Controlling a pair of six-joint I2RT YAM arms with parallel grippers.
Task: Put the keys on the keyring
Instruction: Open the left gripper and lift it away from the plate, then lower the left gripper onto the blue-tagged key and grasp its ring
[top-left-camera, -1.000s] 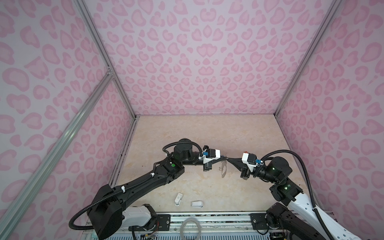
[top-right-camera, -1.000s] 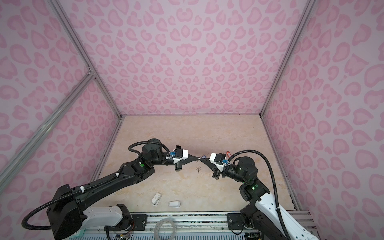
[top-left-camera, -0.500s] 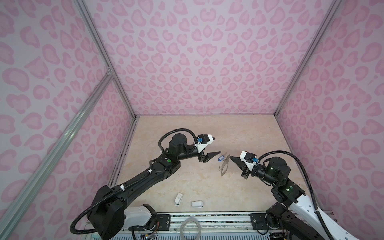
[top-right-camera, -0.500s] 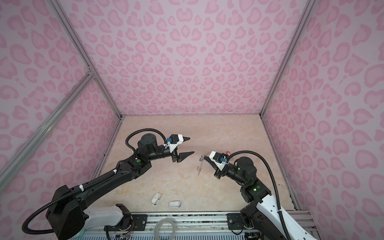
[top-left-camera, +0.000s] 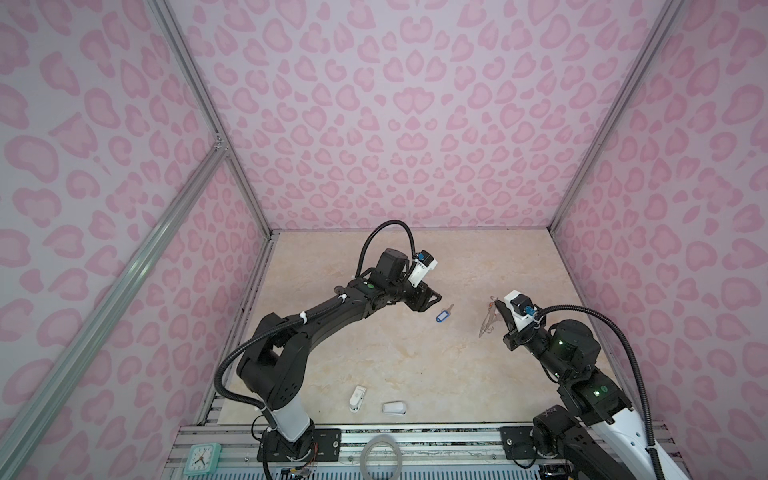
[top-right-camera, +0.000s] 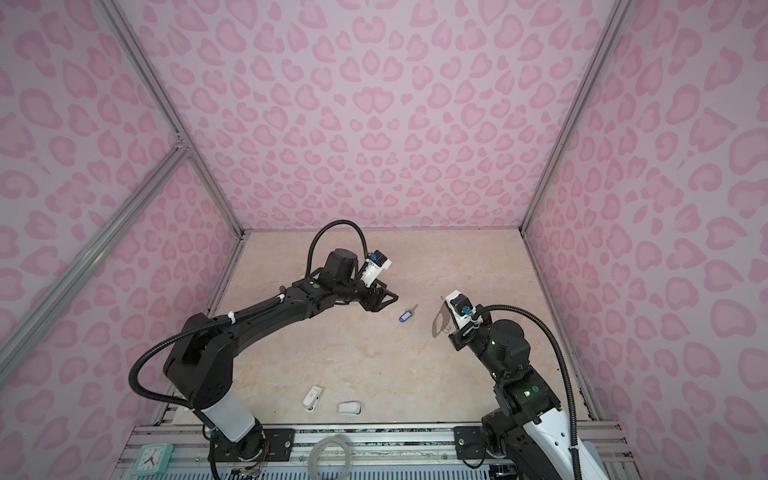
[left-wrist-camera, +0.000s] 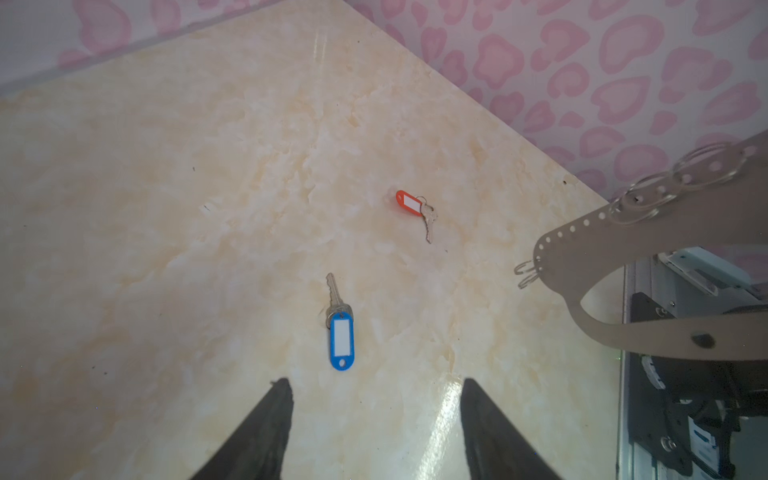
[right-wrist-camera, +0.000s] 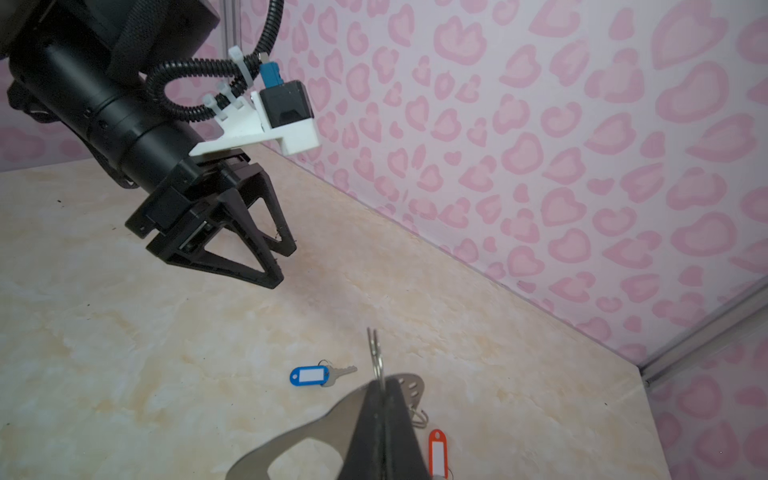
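Pulled back from the middle of the desk (top-left-camera: 395, 361), the left jaws now hang apart and empty above it, where a second ago they were shut and met the right jaws' load at the centre. The right arm has drawn back toward its own side too.

In the left wrist view the left jaws stand wide with bare desk between them. Just off their tips the blue key (left-wrist-camera: 340, 332) lies flat, tag toward the jaws and blade pointing away. In both top views that key (top-left-camera: 444, 313) (top-right-camera: 407, 313) rests on the desk between the two arms, nearer the left one and touching neither.

The right jaws are pressed together on the keyring (right-wrist-camera: 332, 415), gripping the thin grey plate close to its ringed edge and holding it clear of the desk. A wire split ring (right-wrist-camera: 376, 353) stands up just past their tips. From the left wrist the plate (left-wrist-camera: 623, 241) shows its row of small holes, its oval cut-out and a small ring (left-wrist-camera: 525, 272) at one corner. In a top view it (top-left-camera: 487, 322) looks tilted, nearly edge-on.

The red key (left-wrist-camera: 413, 205) lies on the desk beyond the blue one, apart from it; in the right wrist view its tag (right-wrist-camera: 437, 451) sits just beside the jaws, under the plate. Neither key hangs on a ring.

Near the front edge lie two white plastic pieces (top-left-camera: 357, 397) (top-left-camera: 393, 407).
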